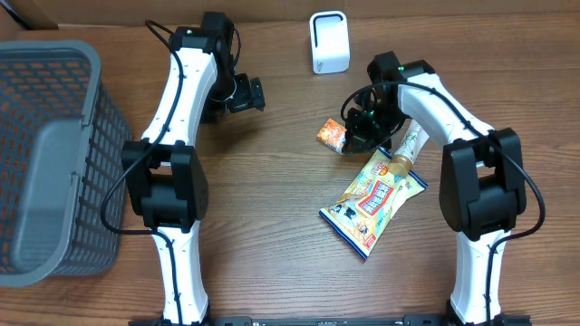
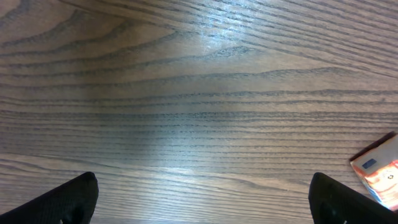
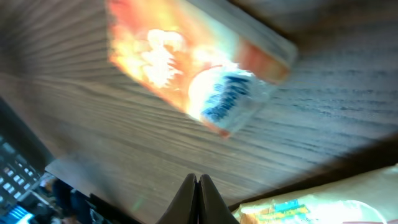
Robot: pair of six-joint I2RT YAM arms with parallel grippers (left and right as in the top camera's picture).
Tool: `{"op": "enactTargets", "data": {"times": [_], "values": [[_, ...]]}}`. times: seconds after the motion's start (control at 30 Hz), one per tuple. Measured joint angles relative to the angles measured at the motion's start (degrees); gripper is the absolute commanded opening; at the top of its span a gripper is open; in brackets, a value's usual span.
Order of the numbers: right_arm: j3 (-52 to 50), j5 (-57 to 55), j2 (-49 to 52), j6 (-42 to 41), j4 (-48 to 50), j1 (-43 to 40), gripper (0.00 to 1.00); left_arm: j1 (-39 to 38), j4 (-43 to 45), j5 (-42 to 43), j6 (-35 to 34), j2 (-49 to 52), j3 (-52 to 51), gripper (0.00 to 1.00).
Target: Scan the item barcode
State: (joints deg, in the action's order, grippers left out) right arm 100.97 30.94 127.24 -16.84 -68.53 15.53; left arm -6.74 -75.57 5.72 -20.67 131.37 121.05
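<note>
A small orange cardboard packet (image 1: 332,135) lies on the wooden table (image 1: 272,199), just beside the right gripper (image 1: 352,138), whose fingers are pressed together on nothing. Only that wrist view shows the packet's blurred blue lettering. The left gripper (image 1: 245,93) is spread wide.

On your table (image 1: 272,272) you can count two robot arms (image 1: 186,91) (image 1: 444,104), one grey basket (image 1: 107,154), one white scanner (image 1: 329,42), one small orange packet (image 1: 332,135), one yellow snack bag (image 1: 372,204) and one pale bottle (image 1: 410,145).
</note>
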Motion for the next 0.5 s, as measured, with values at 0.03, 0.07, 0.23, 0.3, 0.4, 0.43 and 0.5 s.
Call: {"op": "enactTargets", "data": {"times": [0.03,0.07,0.23,0.3,0.4,0.43,0.5], "values": [[1.44,-0.92,0.0,0.79,-0.5,-0.11,0.04,0.0,0.0,0.0,0.0,0.0,0.0,1.0],[3.1,-2.38,0.0,1.57,-0.44,-0.35,0.04,0.0,0.0,0.0,0.0,0.0,0.0,1.0],[7.5,-11.76,-0.76,3.61,5.46,-2.73,0.04,0.0,0.0,0.0,0.0,0.0,0.0,1.0],[7.43,-14.12,-0.76,3.78,7.34,-3.78,0.04,0.0,0.0,0.0,0.0,0.0,0.0,1.0],[6.36,-15.37,-0.76,3.54,9.27,-4.94,0.04,0.0,0.0,0.0,0.0,0.0,0.0,1.0],[5.86,-15.28,-0.76,3.5,9.79,-5.01,0.04,0.0,0.0,0.0,0.0,0.0,0.0,1.0],[4.39,-14.14,-0.74,3.37,11.04,-4.68,0.04,0.0,0.0,0.0,0.0,0.0,0.0,1.0]]}}
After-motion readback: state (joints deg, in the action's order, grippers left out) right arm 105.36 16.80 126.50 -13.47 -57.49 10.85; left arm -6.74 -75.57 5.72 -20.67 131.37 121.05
